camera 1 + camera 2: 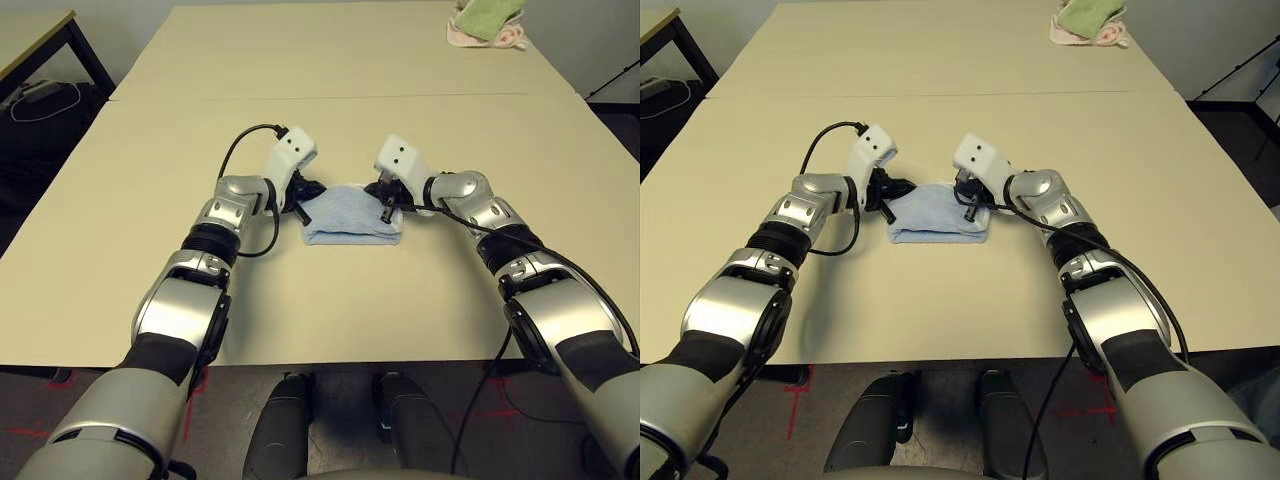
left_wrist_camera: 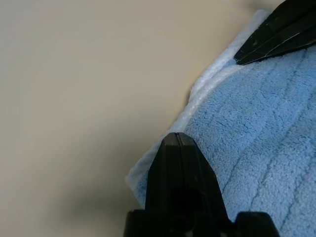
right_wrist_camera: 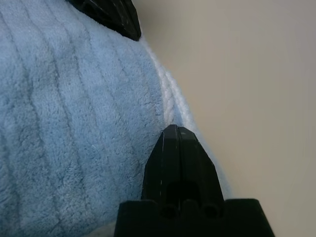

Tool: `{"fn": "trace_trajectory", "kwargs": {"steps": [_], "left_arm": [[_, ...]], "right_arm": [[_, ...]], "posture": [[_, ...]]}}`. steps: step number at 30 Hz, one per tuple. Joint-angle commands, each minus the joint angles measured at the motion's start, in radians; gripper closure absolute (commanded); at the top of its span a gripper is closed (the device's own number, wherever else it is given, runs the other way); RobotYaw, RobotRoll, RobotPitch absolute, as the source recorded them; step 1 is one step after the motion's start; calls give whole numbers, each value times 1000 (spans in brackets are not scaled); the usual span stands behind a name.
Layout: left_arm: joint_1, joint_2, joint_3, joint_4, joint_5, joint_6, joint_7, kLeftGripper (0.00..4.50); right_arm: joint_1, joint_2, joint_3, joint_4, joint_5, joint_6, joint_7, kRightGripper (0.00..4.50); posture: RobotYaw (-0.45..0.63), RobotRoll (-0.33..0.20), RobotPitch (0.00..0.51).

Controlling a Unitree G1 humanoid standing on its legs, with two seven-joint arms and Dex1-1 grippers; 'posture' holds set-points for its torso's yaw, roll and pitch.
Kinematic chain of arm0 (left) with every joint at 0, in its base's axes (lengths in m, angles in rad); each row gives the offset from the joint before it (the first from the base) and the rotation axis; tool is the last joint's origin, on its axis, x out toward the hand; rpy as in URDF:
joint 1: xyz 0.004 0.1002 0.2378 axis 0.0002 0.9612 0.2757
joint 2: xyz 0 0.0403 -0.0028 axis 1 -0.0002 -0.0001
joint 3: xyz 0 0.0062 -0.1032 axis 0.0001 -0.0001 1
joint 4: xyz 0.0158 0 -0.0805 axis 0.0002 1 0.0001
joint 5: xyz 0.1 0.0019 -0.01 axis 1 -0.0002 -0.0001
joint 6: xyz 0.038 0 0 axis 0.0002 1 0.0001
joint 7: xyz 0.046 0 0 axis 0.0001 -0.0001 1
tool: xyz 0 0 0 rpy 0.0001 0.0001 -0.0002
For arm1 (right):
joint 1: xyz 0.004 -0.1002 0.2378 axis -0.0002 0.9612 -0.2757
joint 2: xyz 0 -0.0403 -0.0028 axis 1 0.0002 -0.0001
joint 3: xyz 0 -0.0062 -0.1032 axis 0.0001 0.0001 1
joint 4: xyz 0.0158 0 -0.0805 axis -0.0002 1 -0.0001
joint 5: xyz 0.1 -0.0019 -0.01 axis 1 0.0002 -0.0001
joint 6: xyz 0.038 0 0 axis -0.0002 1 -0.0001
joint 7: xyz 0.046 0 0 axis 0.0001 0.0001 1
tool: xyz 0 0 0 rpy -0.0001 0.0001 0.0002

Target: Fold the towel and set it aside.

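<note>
Head views overlook the table [image 1: 120, 200]; wrist views hug the towel [image 2: 256, 148].

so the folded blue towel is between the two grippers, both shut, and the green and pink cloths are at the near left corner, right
Not quite: the cloths lie at the far right of the far table, as the left eye view shows. The rest holds: the folded towel lies between the left gripper and the right gripper, both with jaws shut.

Silver forearms [image 1: 215, 235], white wrist housings [image 1: 290, 152], black cables [image 1: 240, 150], black claws
</note>
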Motion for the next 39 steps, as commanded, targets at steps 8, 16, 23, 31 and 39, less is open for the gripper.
{"fn": "trace_trajectory", "kwargs": {"steps": [8, 16, 23, 31, 39], "left_arm": [[19, 59, 42, -57, -45, 22, -129, 4478], [65, 121, 117, -305, -173, 147, -261, 3537], [204, 167, 182, -527, -253, 230, -233, 812], [374, 226, 179, -672, -299, 124, -318, 32], [442, 239, 173, -721, -363, 118, -402, 32]], "right_arm": [[19, -22, -172, 7, 178, 4, 47, 4500], [64, -92, -311, -95, 361, 104, 197, 3410], [198, -135, -441, -322, 572, 590, 152, 738], [318, -145, -456, -518, 663, 810, 83, 2], [334, -172, -347, -509, 598, 811, 84, 2]], "posture": [[62, 0, 148], [65, 0, 136], [58, 0, 136], [58, 0, 138], [58, 0, 142]]}}
